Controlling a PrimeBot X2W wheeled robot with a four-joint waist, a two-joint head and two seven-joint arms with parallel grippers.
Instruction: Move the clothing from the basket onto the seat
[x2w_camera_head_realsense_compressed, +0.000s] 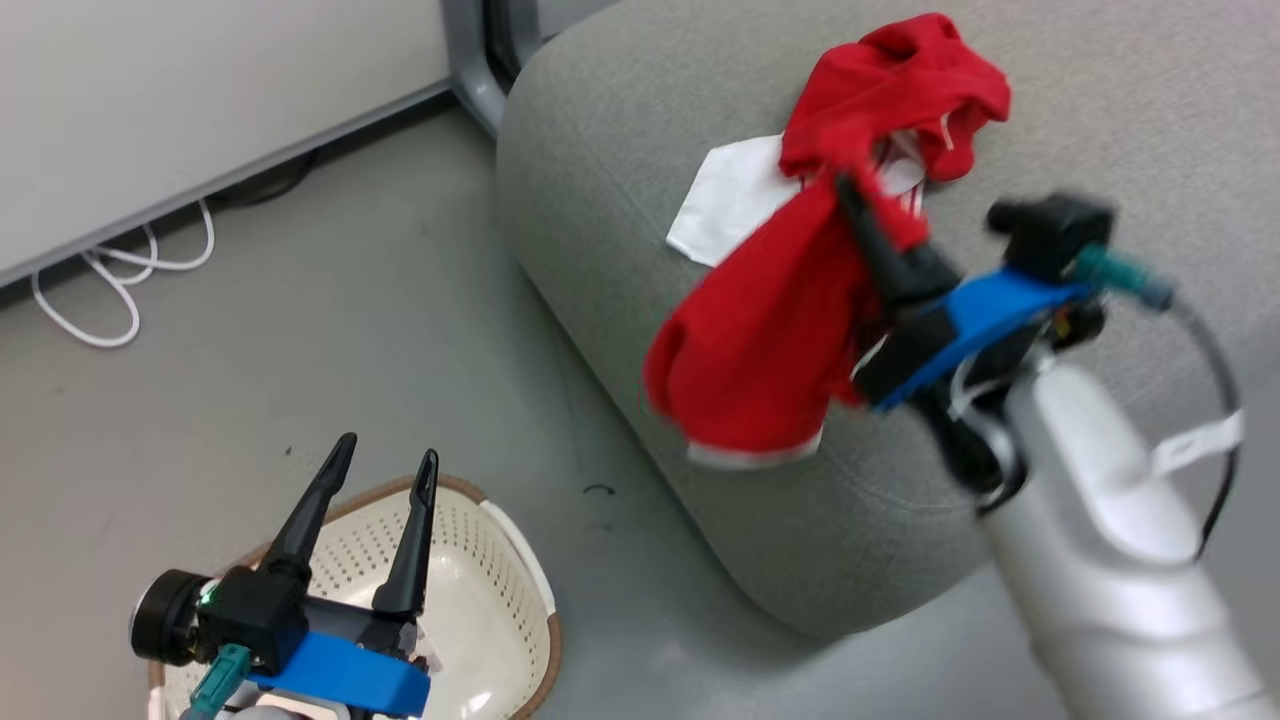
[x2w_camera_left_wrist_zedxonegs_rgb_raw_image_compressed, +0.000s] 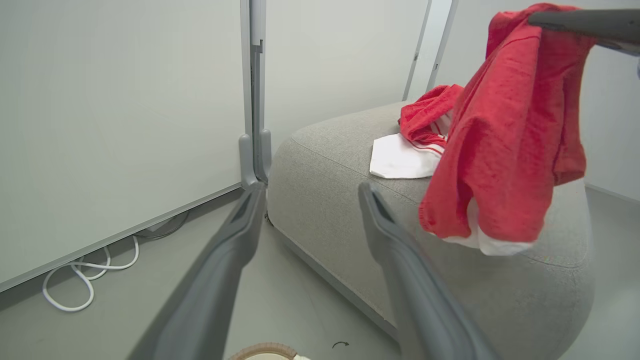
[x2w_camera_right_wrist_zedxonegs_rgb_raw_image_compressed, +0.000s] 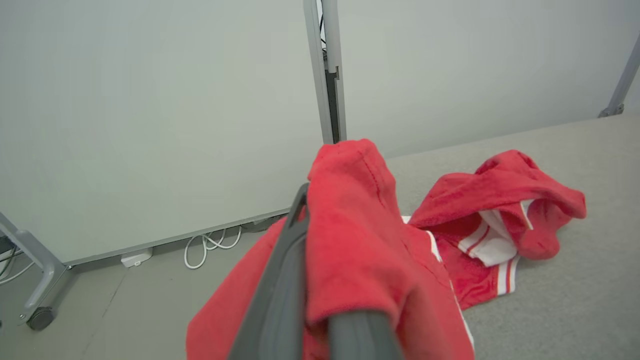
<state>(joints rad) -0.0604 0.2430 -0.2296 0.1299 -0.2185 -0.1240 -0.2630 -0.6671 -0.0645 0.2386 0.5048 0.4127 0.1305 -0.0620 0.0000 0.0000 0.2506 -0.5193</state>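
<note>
My right gripper (x2w_camera_head_realsense_compressed: 850, 195) is shut on the white-trimmed red garment (x2w_camera_head_realsense_compressed: 770, 330), which hangs over the front edge of the grey seat (x2w_camera_head_realsense_compressed: 620, 150). The right wrist view has that red garment (x2w_camera_right_wrist_zedxonegs_rgb_raw_image_compressed: 360, 240) draped over the shut right gripper (x2w_camera_right_wrist_zedxonegs_rgb_raw_image_compressed: 310, 210). The red and white garment (x2w_camera_head_realsense_compressed: 900, 90) lies crumpled on the seat just beyond, its striped trim visible on the red and white garment (x2w_camera_right_wrist_zedxonegs_rgb_raw_image_compressed: 500, 210). My left gripper (x2w_camera_head_realsense_compressed: 388, 450) stands open and empty over the cream basket (x2w_camera_head_realsense_compressed: 490, 590) on the floor. In the left wrist view the left gripper (x2w_camera_left_wrist_zedxonegs_rgb_raw_image_compressed: 311, 189) points at the seat (x2w_camera_left_wrist_zedxonegs_rgb_raw_image_compressed: 340, 145) and the hanging red garment (x2w_camera_left_wrist_zedxonegs_rgb_raw_image_compressed: 510, 150).
White cables (x2w_camera_head_realsense_compressed: 120, 280) lie on the grey floor along the pale wall panels. A grey partition post (x2w_camera_head_realsense_compressed: 475, 60) stands by the seat's far corner. A wheeled frame foot (x2w_camera_right_wrist_zedxonegs_rgb_raw_image_compressed: 40, 310) is on the floor at the left of the right wrist view.
</note>
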